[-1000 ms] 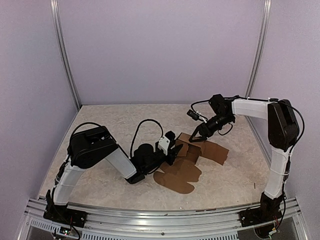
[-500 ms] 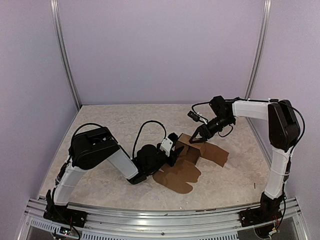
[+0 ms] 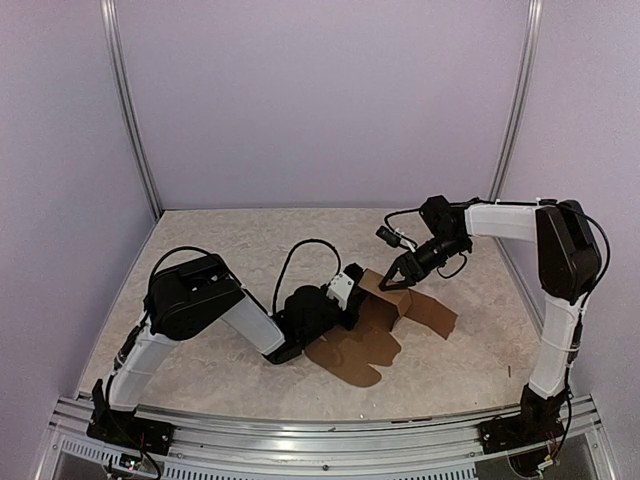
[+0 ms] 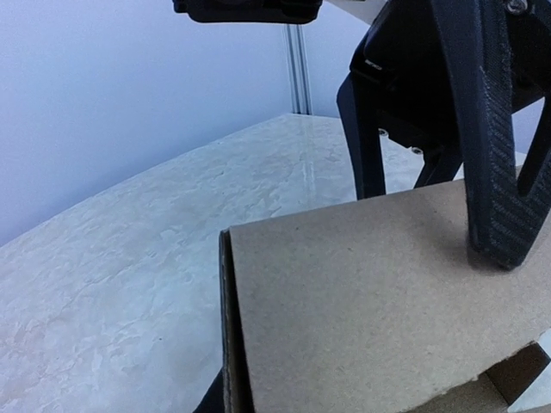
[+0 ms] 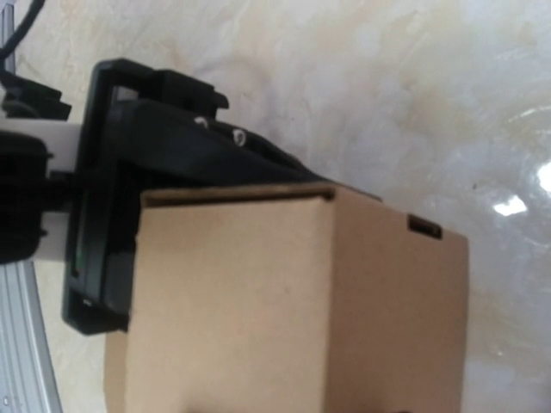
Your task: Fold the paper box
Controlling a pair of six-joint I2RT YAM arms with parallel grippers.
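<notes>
Left wrist view: a ribbed black finger (image 4: pixel 492 155) of the right gripper lies against the face of the paper box (image 4: pixel 370 310) at the right of the frame. Its partner is hidden by the cardboard, so it cannot be told whether the pair is clenched on the panel. Behind the panel's top edge, upper right, two slim parts (image 4: pixel 366 138) of the right gripper (image 3: pixel 396 277) stand spread apart. Their tips are out of sight, and whether they touch the box is unclear.

In the top external view the box stands partly raised just right of centre on the pale speckled table (image 3: pixel 220 250), between the two grippers. Its rounded flaps (image 3: pixel 352 358) lie flat toward the lower edge and another panel (image 3: pixel 432 308) lies flat to the right. The left arm (image 3: pixel 190 300) reaches in low from the lower left, the right arm (image 3: pixel 560 250) from the right edge.
</notes>
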